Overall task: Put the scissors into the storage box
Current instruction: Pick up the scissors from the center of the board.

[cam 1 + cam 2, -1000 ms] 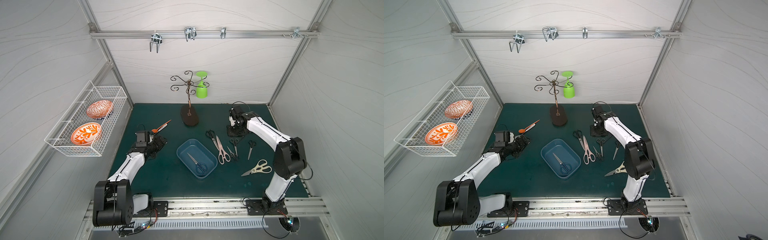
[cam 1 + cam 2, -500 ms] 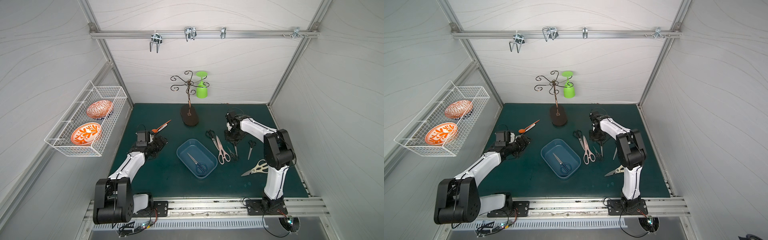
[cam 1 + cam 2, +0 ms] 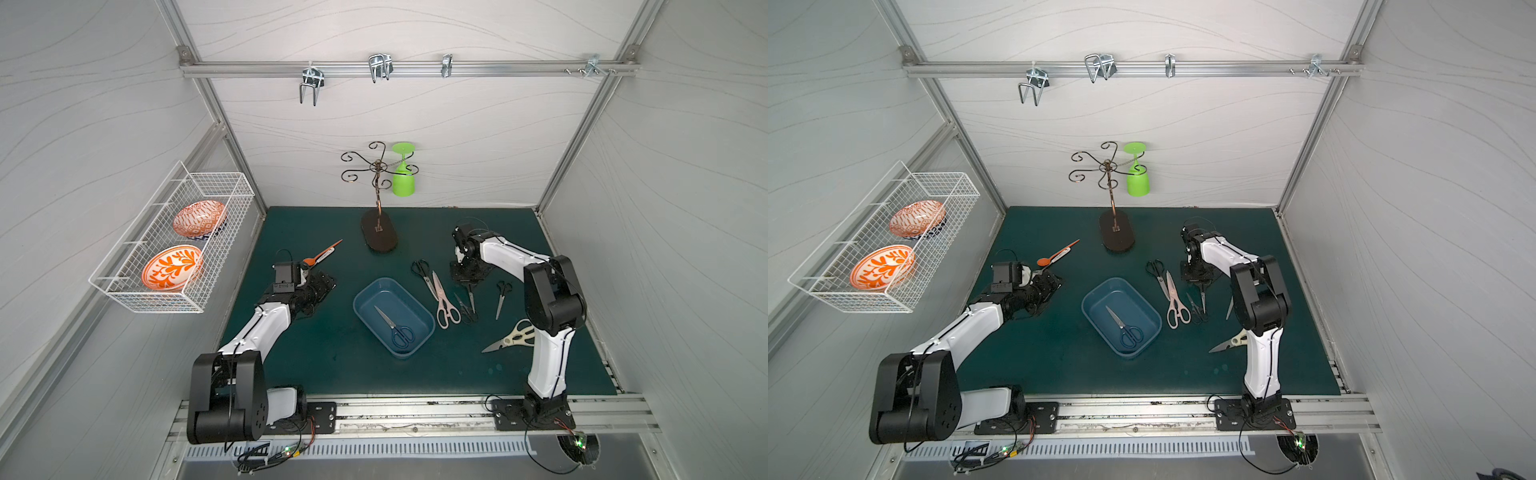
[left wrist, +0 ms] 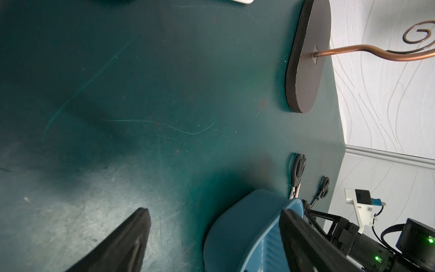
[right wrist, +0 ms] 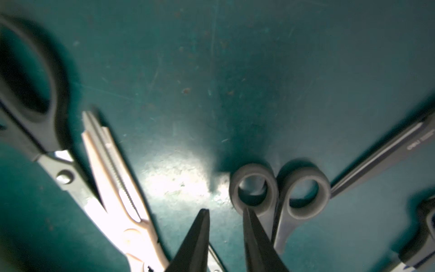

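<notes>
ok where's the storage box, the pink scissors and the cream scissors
storage box (image 3: 397,298): in a top view, on its bare floor
pink scissors (image 3: 441,296): in a top view, on the blades near the pivot
cream scissors (image 3: 506,341): in a top view, near the pivot

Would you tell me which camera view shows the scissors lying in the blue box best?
Both top views: the blue-handled scissors lie whole and unobstructed inside the box. The left wrist view shows the box's wall but not the scissors; the right wrist view shows neither.
</notes>
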Available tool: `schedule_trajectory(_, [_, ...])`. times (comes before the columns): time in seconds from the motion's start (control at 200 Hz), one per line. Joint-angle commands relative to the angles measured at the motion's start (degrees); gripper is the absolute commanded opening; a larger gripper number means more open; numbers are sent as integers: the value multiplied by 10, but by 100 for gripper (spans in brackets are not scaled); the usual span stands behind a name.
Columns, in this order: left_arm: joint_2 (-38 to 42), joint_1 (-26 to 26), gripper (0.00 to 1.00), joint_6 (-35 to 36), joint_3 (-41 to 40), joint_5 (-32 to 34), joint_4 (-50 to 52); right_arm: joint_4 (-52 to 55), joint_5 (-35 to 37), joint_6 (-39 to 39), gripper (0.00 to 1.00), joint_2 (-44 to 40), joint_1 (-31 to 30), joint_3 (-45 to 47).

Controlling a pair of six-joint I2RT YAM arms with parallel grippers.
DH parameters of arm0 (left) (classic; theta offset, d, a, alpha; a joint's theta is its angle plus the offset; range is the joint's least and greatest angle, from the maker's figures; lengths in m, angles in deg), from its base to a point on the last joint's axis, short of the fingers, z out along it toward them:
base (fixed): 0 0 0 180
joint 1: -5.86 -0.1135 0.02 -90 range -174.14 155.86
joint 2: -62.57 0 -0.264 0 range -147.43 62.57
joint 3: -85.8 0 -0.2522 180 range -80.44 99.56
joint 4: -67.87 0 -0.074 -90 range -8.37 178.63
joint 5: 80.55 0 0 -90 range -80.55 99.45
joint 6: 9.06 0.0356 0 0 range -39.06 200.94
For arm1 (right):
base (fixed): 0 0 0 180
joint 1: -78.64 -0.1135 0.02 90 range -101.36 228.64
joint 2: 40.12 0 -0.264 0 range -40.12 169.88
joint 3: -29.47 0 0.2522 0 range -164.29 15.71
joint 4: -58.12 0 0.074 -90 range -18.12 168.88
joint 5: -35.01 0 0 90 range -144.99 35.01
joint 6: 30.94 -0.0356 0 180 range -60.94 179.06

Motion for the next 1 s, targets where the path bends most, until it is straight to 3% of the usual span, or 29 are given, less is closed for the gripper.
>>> schedule_trajectory(0.0, [-7,1,90,7,21,-5,-11,-2,7,9,29,16,5,-3])
schedule_trajectory(0.695, [-17,1,90,9,25,-5,-8,-21,27,28,29,60,6,-14])
schedule_trajectory(0.995, [-20,1,90,11,26,-3,-7,-29,29,21,16,72,5,-7])
